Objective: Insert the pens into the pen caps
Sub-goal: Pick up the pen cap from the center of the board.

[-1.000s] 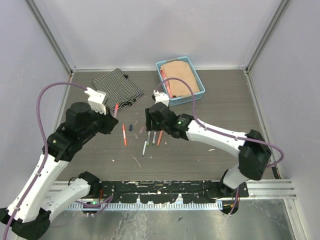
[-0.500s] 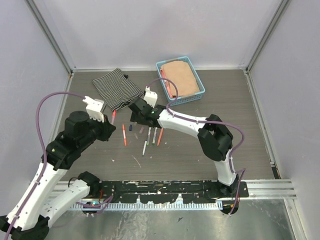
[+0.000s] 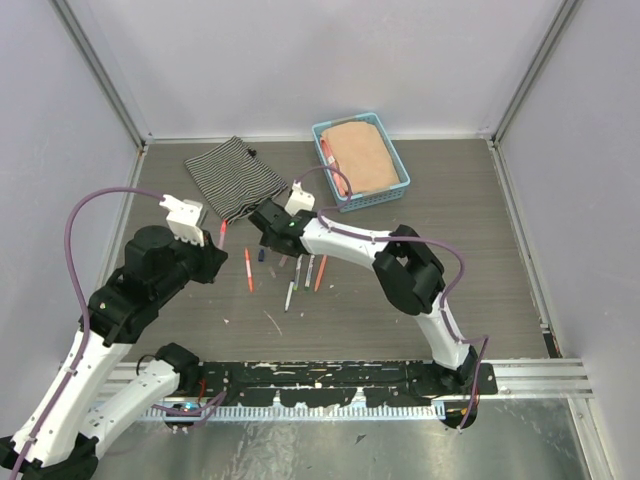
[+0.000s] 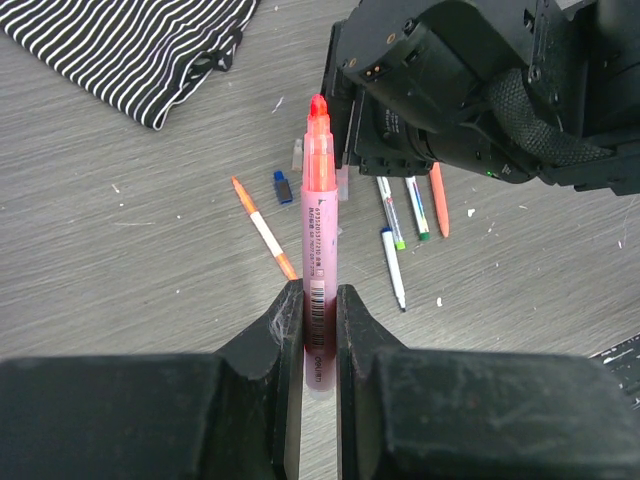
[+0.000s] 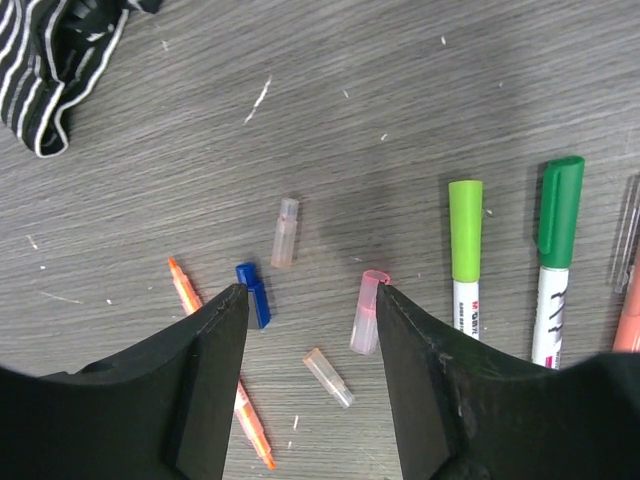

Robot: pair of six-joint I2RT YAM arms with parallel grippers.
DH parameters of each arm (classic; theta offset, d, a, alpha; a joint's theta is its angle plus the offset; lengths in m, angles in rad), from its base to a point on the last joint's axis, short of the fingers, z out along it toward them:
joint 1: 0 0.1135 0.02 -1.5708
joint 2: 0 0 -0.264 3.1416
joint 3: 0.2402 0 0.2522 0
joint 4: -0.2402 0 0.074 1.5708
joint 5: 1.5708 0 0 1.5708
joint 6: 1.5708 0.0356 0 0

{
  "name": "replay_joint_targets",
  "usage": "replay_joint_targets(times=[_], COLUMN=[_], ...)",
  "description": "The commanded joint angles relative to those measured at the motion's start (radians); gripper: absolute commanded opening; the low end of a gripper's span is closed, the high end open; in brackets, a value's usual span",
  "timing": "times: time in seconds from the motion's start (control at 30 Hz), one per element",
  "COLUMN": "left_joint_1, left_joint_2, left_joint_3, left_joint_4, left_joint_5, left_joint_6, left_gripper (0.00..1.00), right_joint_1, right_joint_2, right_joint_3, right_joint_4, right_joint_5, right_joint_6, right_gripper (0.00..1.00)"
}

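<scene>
My left gripper (image 4: 320,310) is shut on a pink pen (image 4: 320,210), whose bare orange-red tip points toward the right arm (image 4: 470,90). In the top view the left gripper (image 3: 213,243) hangs left of the loose pens. My right gripper (image 5: 312,298) stands open low over the caps. A pink cap (image 5: 367,312) lies against its right finger's inner edge, and a dark blue cap (image 5: 254,293) lies by its left finger. Two clear caps (image 5: 285,232) (image 5: 329,377) lie between the fingers. An orange pen (image 5: 183,285) and two green-capped pens (image 5: 465,240) (image 5: 558,220) rest on the table.
A striped cloth (image 3: 230,175) lies at the back left. A blue basket (image 3: 397,163) holding a tan cloth stands at the back centre. Several pens (image 3: 308,272) lie side by side just right of the caps. Grey walls close in the table.
The right arm has swung left, from over the row of pens to over the caps, and its jaws have narrowed a little. The left arm has drawn slightly left with its pen.
</scene>
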Motion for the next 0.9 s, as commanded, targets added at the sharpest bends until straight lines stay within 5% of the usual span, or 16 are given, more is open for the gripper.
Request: replay_joint_targets(times=[0.0, 0.87], left_joint_1=[0.003, 0.003], left_joint_2=[-0.01, 0.006], left_joint_3=[-0.013, -0.012], left_joint_4=[0.019, 0.028], left_joint_5=[-0.013, -0.003], left_joint_6=[-0.003, -0.003], left_gripper=[0.0, 0.0], right_joint_1=[0.012, 0.039], right_joint_2=[-0.007, 0.089], right_joint_3=[0.032, 0.033], right_joint_4=[-0.035, -0.073], right_joint_5=[0.066, 0.09], right_joint_6=[0.054, 0.041], right_gripper=[0.58, 0.39])
